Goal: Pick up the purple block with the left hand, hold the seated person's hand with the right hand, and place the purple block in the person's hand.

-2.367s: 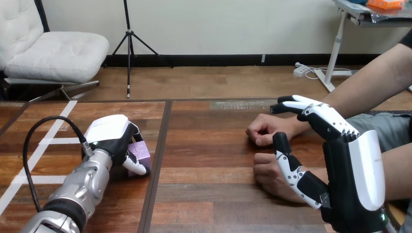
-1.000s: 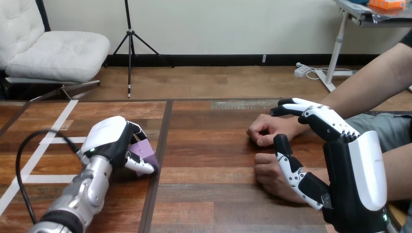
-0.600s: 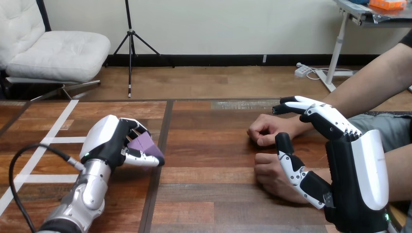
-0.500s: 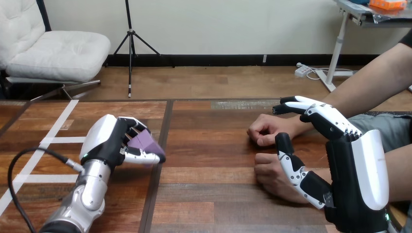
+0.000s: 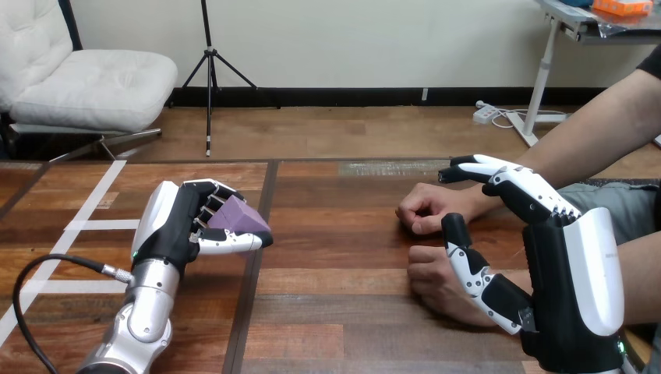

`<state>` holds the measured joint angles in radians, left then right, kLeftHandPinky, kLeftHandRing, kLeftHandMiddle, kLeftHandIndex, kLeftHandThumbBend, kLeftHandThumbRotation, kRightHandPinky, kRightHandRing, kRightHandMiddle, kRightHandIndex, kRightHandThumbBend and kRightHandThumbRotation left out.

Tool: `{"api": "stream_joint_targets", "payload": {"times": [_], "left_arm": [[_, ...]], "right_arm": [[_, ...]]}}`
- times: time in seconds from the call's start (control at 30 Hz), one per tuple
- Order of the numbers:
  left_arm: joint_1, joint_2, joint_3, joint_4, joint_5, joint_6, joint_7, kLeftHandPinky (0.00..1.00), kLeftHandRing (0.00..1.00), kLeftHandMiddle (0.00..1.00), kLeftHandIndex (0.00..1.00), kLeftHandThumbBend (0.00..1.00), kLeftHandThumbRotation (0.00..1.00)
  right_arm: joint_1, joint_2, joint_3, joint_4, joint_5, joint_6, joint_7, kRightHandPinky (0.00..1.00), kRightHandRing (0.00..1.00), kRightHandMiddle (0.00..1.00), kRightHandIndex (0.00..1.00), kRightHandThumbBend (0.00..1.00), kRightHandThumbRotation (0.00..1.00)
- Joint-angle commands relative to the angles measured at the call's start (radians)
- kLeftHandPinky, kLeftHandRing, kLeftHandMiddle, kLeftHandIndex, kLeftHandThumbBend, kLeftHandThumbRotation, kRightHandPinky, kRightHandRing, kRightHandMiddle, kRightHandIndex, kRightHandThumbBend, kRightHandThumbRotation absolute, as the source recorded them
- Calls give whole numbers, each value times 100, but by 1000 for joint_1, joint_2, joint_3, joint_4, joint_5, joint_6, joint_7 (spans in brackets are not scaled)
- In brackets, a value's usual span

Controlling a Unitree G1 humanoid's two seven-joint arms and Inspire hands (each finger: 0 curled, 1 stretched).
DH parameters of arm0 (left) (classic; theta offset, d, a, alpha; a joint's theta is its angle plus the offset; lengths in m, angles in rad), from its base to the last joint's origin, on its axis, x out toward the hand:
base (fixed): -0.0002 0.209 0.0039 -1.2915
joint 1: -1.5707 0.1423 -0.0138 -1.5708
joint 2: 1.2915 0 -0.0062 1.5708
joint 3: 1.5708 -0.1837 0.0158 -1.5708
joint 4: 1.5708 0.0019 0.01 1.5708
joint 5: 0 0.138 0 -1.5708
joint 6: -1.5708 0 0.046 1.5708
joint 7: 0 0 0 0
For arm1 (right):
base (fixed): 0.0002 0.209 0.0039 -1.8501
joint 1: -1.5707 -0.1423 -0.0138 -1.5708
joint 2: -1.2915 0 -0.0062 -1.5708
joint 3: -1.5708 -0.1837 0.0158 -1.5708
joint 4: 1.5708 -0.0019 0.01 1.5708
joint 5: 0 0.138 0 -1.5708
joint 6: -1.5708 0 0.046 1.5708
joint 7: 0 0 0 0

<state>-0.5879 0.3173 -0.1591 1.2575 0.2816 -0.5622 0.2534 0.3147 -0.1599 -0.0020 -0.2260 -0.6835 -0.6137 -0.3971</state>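
My left hand (image 5: 175,230) is curled round the purple block (image 5: 236,216), so pickup looks done, while my right hand (image 5: 573,273), fingers spread, stands beside the person's nearer hand (image 5: 431,282) without clasping it, leaving holding and handover.

Well to the left of the right hand (image 5: 569,288), the purple block (image 5: 238,214) has its underside and rear covered by the left hand (image 5: 175,226), whose fingers curl behind it and whose thumb crosses below it. The left forearm (image 5: 140,327) runs off the bottom edge. The right hand's own base is cut by that edge too. Behind its thumb and palm the person's nearer hand (image 5: 427,273) is partly hidden, wrist included. Its straight fingertips overlap the wrist of the person's farther hand (image 5: 425,206). Whether they touch it is hard to tell; perhaps they sit just above. The person's arms leave at the right edge.
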Motion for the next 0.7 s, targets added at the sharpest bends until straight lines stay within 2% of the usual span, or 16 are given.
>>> {"api": "stream_joint_targets", "payload": {"times": [0.0,0.27,0.37,0.47,0.5,0.57,0.6,0.67], "left_arm": [[-35,-18,40,-12,-30,-41,-5,33,39,45,49,76,13],[-32,-26,56,-13,-37,-60,-21,34,40,46,49,76,15],[-32,-29,57,-12,-35,-57,-23,34,40,46,49,76,15],[-32,-30,58,-12,-31,-58,-25,34,40,46,50,76,15],[-32,-31,59,-11,-31,-58,-25,34,40,46,50,76,16],[-33,-37,60,-11,-29,-52,-26,34,39,45,49,76,14],[-33,-39,60,-11,-29,-49,-27,34,39,45,49,76,13],[-34,-40,57,-12,-25,-47,-25,34,39,45,49,77,13]], "right_arm": [[-32,-7,-8,-53,15,9,10,63,74,73,66,33,0],[-23,-19,-21,-78,18,47,50,66,76,75,70,37,0],[-15,-25,-28,-97,14,77,76,67,76,76,72,39,0],[-2,-29,-33,-131,21,123,123,69,78,78,75,42,0],[3,-32,-38,-148,17,145,144,69,78,79,75,42,0],[29,-72,-68,-231,4,266,278,74,82,84,81,53,0],[36,-86,-78,-257,-1,304,322,75,83,84,82,55,0],[38,-103,-91,-276,-4,336,365,76,84,85,83,60,0]]}}
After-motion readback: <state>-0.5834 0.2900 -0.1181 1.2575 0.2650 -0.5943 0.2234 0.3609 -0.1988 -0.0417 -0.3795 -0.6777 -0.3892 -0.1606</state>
